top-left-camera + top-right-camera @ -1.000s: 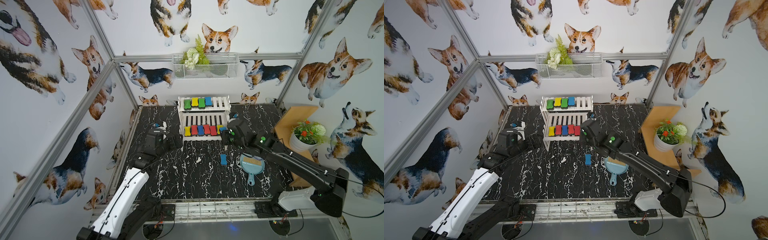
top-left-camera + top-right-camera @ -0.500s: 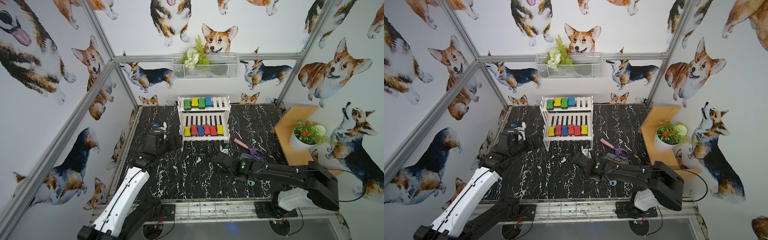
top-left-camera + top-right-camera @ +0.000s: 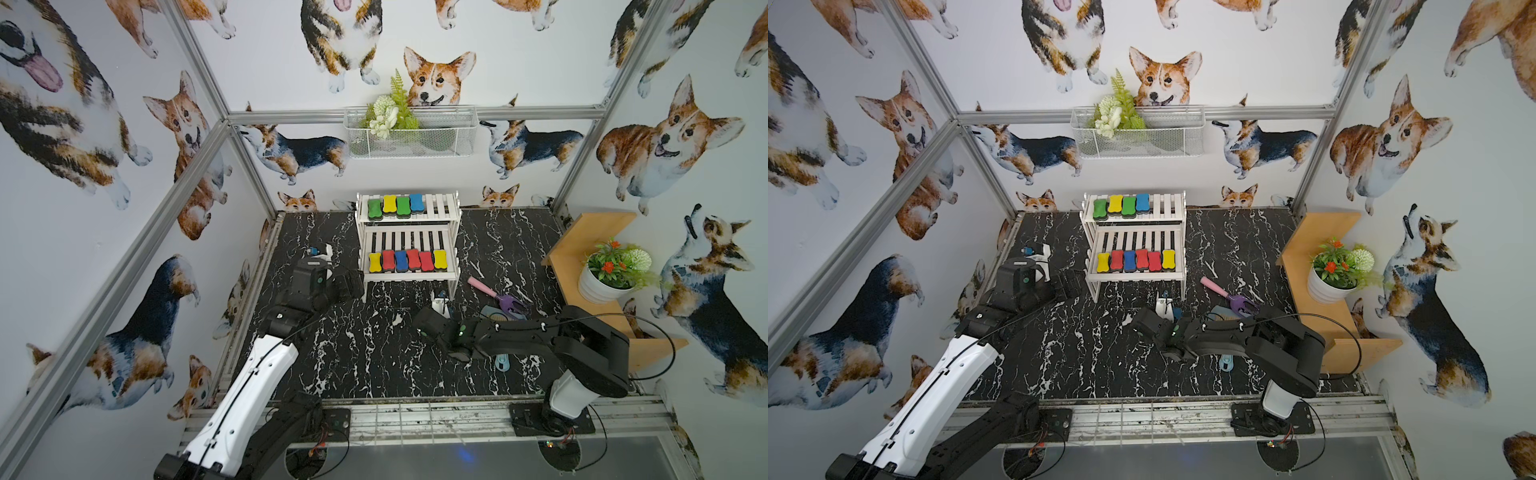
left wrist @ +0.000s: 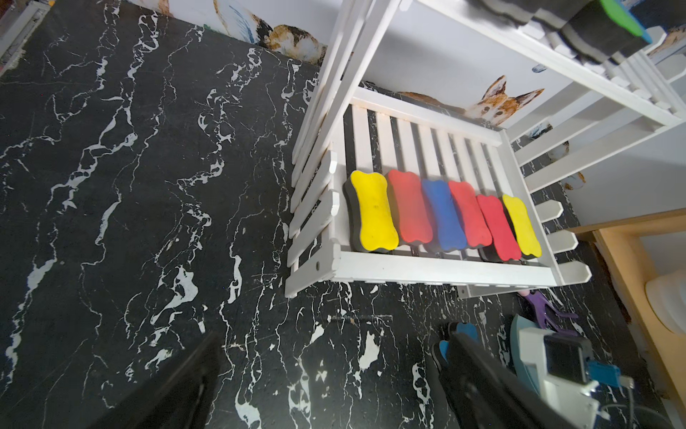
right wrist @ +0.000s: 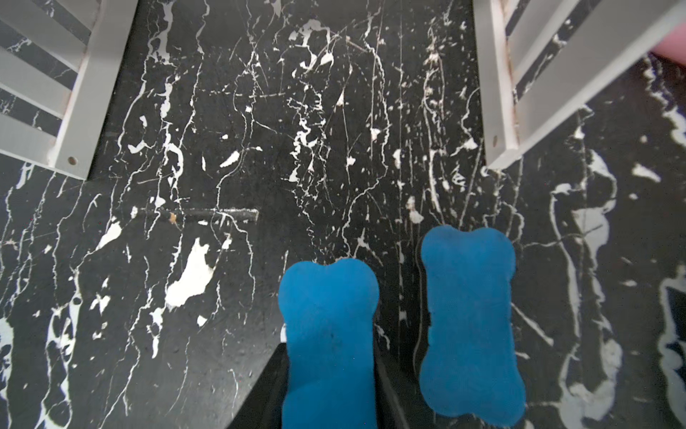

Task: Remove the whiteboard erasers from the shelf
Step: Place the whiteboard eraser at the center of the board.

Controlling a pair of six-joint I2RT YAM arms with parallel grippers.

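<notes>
Staged robot-lab test cell.
Aluminium frame point(image 3: 291, 117) and corgi-print walls point(image 3: 519, 50) enclose a black marble tabletop point(image 3: 353, 365); above the shelf point(image 3: 409, 239) hangs a wire basket point(image 3: 436, 141), arm bases point(image 3: 548, 419) bolted opposite.

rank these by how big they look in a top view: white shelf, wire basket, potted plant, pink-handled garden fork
1. white shelf
2. wire basket (mounted higher, so nearness may inflate it)
3. potted plant
4. pink-handled garden fork

No text, label, brand or number is legible anywhere.
</notes>
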